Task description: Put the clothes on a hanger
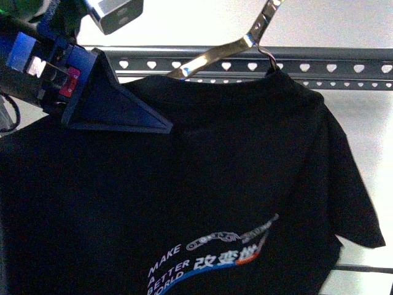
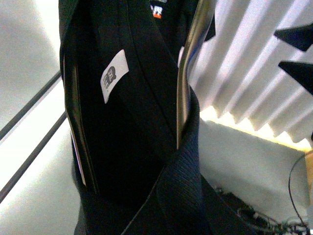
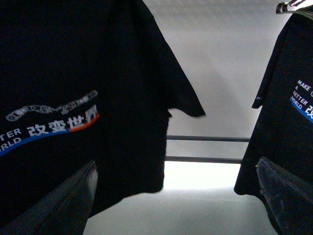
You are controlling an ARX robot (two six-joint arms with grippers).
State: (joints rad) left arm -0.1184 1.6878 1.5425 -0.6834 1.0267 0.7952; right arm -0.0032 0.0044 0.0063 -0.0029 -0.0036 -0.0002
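Note:
The clothes (image 1: 233, 166), a black T-shirt with white "MAKE A BETTER WORLD" print, hang on a shiny metal coat hanger (image 1: 215, 54) in front of the hanger (image 1: 319, 65), a grey rack rail with heart-shaped holes. The coat hanger's hook rises above the rail. My left gripper (image 1: 163, 128), blue and wedge-shaped, is shut on the clothes at the left shoulder. In the left wrist view the clothes (image 2: 181, 176) and a white label (image 2: 113, 76) fill the middle of the frame and my fingers show at the bottom. My right gripper (image 3: 176, 164) is open and empty, below the clothes' sleeve (image 3: 181, 93).
A second black printed T-shirt (image 3: 288, 112) hangs to one side in the right wrist view. Two lower rack rails (image 3: 205, 138) cross behind, against a white wall. A lower rail (image 1: 365, 268) shows at the bottom right of the front view.

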